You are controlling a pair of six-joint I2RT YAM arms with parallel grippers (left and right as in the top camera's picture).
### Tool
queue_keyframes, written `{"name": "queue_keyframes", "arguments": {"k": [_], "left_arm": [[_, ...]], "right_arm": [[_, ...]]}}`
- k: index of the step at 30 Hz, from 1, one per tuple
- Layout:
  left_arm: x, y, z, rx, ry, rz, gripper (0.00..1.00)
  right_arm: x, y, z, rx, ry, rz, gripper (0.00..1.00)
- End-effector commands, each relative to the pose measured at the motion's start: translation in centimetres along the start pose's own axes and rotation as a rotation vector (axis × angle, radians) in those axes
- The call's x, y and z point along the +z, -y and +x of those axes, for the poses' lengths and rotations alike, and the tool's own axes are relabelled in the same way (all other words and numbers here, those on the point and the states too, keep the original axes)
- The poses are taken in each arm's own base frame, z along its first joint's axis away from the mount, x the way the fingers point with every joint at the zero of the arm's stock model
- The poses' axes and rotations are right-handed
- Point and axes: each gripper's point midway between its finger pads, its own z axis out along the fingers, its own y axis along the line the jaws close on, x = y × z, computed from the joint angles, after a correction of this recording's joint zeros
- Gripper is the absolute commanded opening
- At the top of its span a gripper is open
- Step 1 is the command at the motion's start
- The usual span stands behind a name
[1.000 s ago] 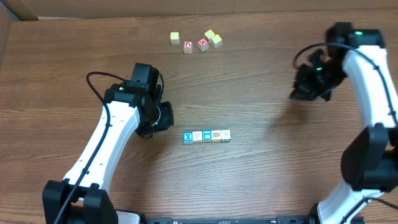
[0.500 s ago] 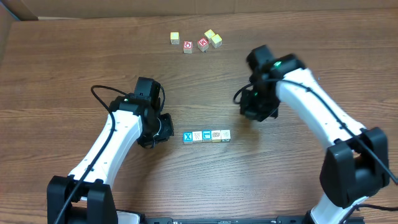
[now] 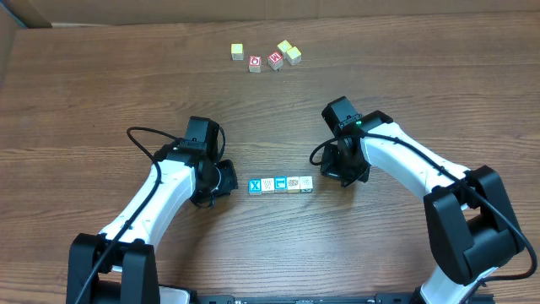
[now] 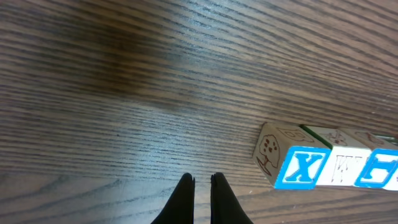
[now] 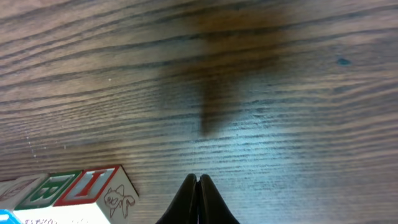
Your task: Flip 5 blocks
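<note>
Both pairs of jaws are clenched on nothing, tips low over the wood-grain surface (image 3: 101, 101). The blocks (image 3: 280, 184) lie between them in one touching row, long axis running 9 to 3 o'clock overhead: the left jaws just off the blue X block (image 4: 303, 168), the right jaws off the 3 o'clock end, about equally near. Spare cubes (image 3: 266, 56) sit well apart at 12 o'clock

Five blocks (image 3: 280, 184) sat in one row. Further off lay two red-faced cubes (image 3: 255, 63) and three yellow cubes (image 3: 237, 51).
</note>
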Motion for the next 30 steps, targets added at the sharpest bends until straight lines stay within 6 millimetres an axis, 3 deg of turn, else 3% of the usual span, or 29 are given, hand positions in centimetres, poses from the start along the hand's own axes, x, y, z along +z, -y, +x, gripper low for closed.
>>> {"name": "queue_keyframes", "arguments": {"k": [1, 15, 23, 30], "left_arm": [[-0.1, -0.2, -0.3, -0.017, 0.022, 0.003, 0.04], [0.5, 1.0, -0.3, -0.003, 0.035, 0.016, 0.04], [2.5, 0.6, 0.2, -0.012, -0.025, -0.003, 0.04], [2.6, 1.5, 0.5, -0.011, -0.051, 0.045, 0.04]], "right_arm": [[0.3, -0.4, 0.5, 0.005, -0.008, -0.032, 0.04], [2.1, -3.1, 1.6, -0.088, 0.038, -0.095, 0.04], [2.1, -3.2, 1.6, -0.089, 0.041, -0.098, 0.04], [2.0, -3.6, 1.9, -0.09, 0.023, -0.118, 0.04]]}}
